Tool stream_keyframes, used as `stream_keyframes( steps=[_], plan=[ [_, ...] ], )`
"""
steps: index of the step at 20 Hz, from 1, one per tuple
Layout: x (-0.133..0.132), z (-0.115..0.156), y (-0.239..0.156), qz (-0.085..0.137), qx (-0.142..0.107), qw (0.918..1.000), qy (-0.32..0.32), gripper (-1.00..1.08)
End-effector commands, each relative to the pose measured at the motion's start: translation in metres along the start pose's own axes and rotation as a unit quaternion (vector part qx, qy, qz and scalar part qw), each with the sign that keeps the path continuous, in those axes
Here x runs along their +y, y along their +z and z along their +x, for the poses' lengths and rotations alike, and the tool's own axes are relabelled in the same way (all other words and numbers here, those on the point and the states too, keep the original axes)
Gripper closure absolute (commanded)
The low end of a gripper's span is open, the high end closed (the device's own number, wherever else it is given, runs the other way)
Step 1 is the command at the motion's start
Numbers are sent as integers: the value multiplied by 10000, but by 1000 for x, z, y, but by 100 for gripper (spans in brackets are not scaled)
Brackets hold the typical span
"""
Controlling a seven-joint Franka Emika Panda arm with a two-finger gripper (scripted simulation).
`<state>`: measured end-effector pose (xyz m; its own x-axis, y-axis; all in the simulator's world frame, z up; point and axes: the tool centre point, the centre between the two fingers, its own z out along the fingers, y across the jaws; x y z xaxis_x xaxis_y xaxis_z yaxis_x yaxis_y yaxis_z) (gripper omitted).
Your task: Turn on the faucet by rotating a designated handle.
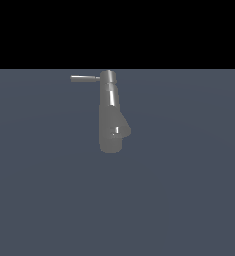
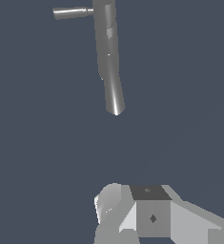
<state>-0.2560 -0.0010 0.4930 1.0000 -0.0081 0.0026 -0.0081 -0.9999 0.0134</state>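
You see a flat, matte blue-grey floor (image 1: 189, 200) filling most of both views, plain and textureless, with the faucet (image 1: 110, 120) standing on it near the middle of the exterior view. The faucet is glossy grey metal: a tall round column that widens to a rounded base, with a bulge on the side toward the exterior view's right. Bright streaks down the column tell you the surface is smooth and likely slippery.

The handle (image 1: 85, 78) is a thin, short rod sticking sideways from the round top cap, toward the exterior view's left. It is far slimmer than the column, so it reads as the part meant to be pushed or swung round the cap.

The arm does not show in the exterior view. In the wrist view you see only blocky white and grey parts of the gripper (image 2: 147, 214), well apart from the faucet and touching nothing. Its fingers are not visible, so you cannot tell whether they are spread or pressed together. You probably need to approach the handle first.
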Motion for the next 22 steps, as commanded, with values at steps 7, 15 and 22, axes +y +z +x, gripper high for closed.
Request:
stream_keyframes(
  steps=[7, 15, 22],
  plan=[
    [-1, 6, 0, 35, -6, 10000, 92, 108],
    [-8, 33, 0, 176, -45, 9985, 513, 108],
    [-19, 74, 5, 347, -134, 9923, 1181, 108]
  ],
)
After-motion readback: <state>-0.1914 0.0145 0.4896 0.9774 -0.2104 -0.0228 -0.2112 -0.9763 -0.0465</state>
